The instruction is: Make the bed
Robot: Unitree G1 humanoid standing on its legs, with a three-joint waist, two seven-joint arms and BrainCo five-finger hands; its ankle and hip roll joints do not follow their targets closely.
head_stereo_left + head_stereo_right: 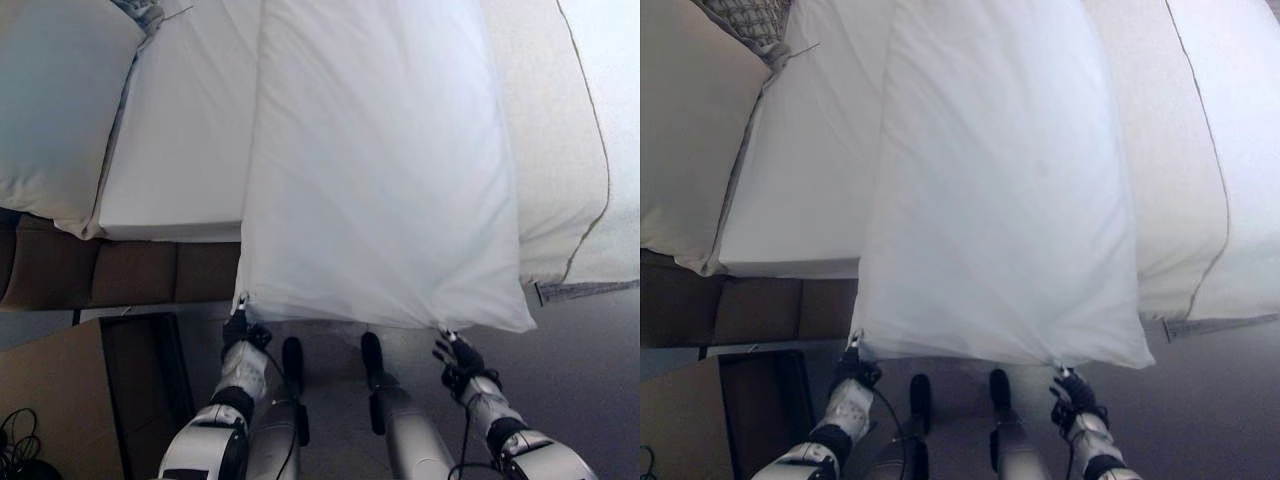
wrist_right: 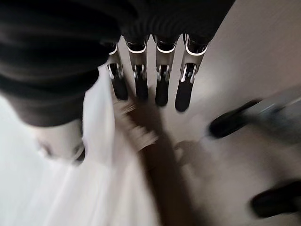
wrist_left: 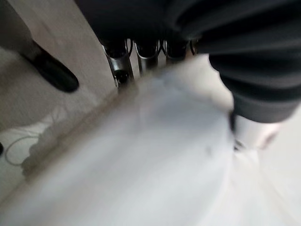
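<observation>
A long white pillow (image 1: 380,170) lies lengthwise across the bed, and its near edge hangs past the mattress (image 1: 180,150) toward me. My left hand (image 1: 243,332) grips the pillow's near left corner, fingers (image 3: 141,52) curled over the white cloth (image 3: 141,155). My right hand (image 1: 458,360) holds the near edge, well left of the right corner; in the right wrist view the cloth (image 2: 103,188) runs between its thumb and fingers (image 2: 141,80). Both hands are low, in front of the bed's edge and above the floor.
A big off-white pillow (image 1: 55,100) sits at the bed's left. A cream blanket (image 1: 555,150) with a piped edge covers the right side. Below the mattress runs the brown bed base (image 1: 130,272). A cardboard box (image 1: 50,400) and a dark frame stand lower left.
</observation>
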